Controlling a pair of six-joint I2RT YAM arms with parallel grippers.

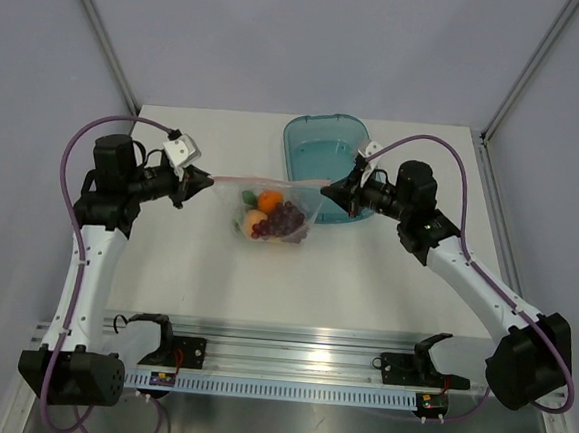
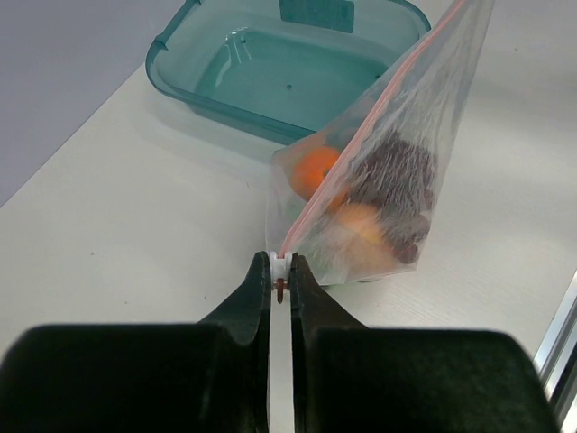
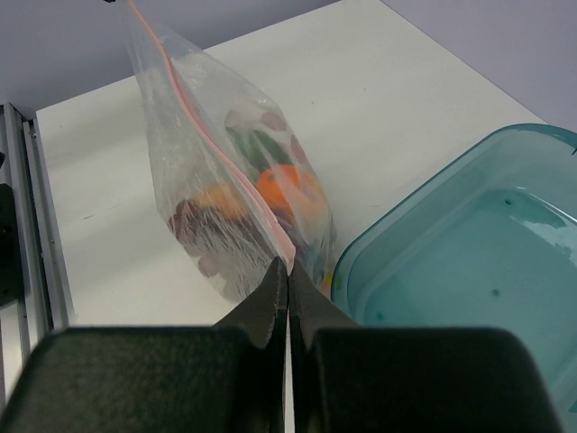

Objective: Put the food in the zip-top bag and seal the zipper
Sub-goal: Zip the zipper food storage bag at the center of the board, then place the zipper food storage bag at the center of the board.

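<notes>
Bag state: zip-top bag [image 1: 275, 213] hangs between the two arms over the middle of the bench [image 1: 215, 271], its bottom resting on or just above the surface; cannot tell which. Food [image 1: 273, 215] is inside it. An orange piece [image 2: 315, 171], the dark grape bunch [image 2: 397, 167], a peach-coloured piece [image 2: 361, 225] and something green [image 3: 261, 144] show through the film. No loose fruit is visible on the bench.

Left end effector [image 2: 280, 271]: jaws closed to a thin slit, pinching the left end of the zipper [image 2: 379, 104].
Right end effector [image 3: 287, 271]: jaws closed the same way on the right end of the zipper.

Key relation: the zipper's long axis runs straight from one end effector to the other, left to right in the top view, and is pulled taut. Each arm is at its own end, and the right one is nearer the middle.

Judgement: loading is done and sealing is the step in hand. Whether the strip is pressed shut along its length cannot be read from these views.

Teal tray [image 1: 320, 149] sits just behind the right end effector, with no fruit in it.

Writing: a dark patch in the tray is unreadable, and no brand or label is legible.
</notes>
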